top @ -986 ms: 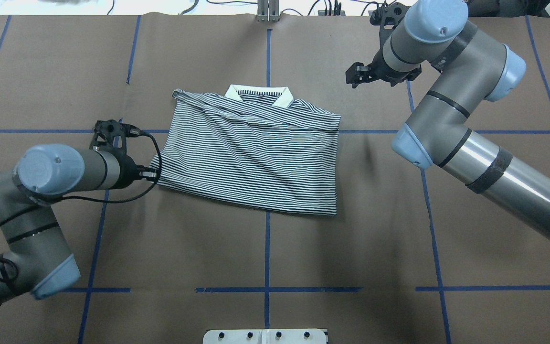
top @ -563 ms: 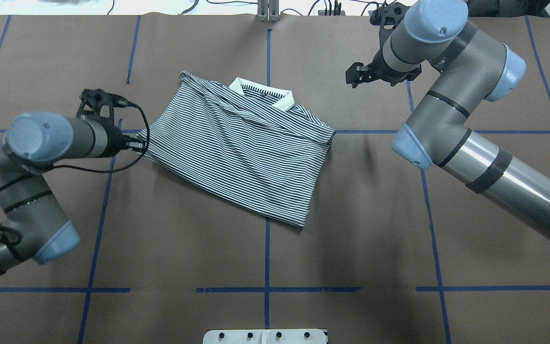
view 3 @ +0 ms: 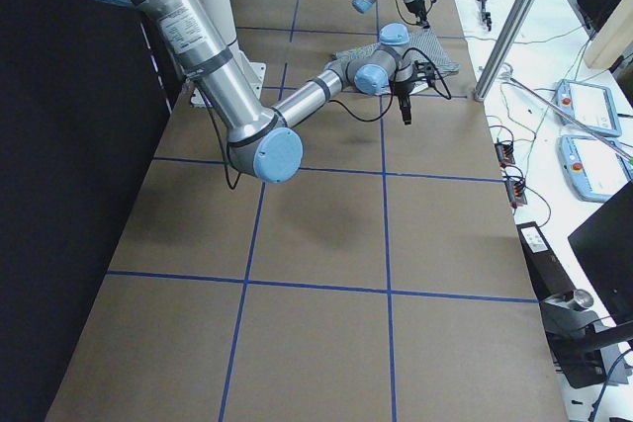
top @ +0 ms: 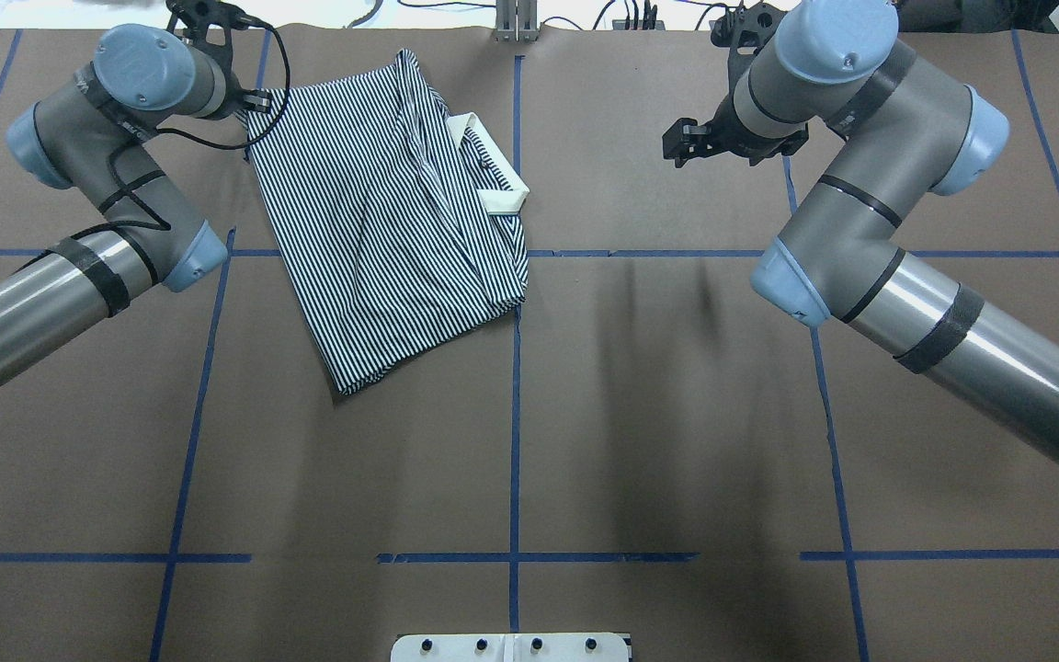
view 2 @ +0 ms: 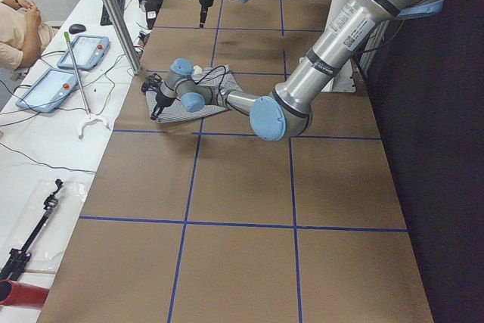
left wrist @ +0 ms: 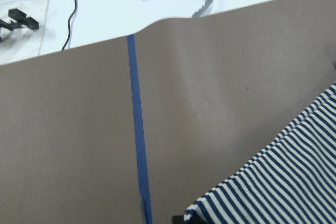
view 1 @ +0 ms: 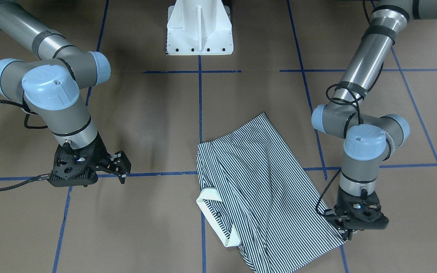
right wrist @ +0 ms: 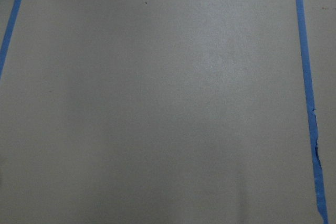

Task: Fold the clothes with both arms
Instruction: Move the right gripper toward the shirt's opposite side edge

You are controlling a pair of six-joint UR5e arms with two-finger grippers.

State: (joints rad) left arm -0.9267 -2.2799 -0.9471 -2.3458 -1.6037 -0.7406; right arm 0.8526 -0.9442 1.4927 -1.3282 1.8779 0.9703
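Observation:
The striped polo shirt (top: 382, 230) lies folded on the brown table, turned so that its cream collar (top: 493, 156) faces the table's middle. My left gripper (top: 249, 99) is at the table's far left, shut on the shirt's corner. The front-facing view shows that gripper (view 1: 345, 234) low on the same corner of the shirt (view 1: 256, 189). In the left wrist view the striped fabric (left wrist: 283, 182) fills the lower right. My right gripper (top: 674, 145) hovers open and empty over bare table, well to the right of the shirt, and it also shows in the front-facing view (view 1: 123, 169).
Blue tape lines (top: 514, 405) grid the brown table. The white pedestal base (view 1: 199, 30) stands at the robot's side. A metal post (top: 516, 23) and cables sit at the far edge. A person (view 2: 15, 28) sits at a side bench with tablets beyond it.
My left arm swung toward the far left corner, dragging the shirt's corner along. The shirt moved leftward and farther away and turned about a quarter turn. The right arm stayed still.

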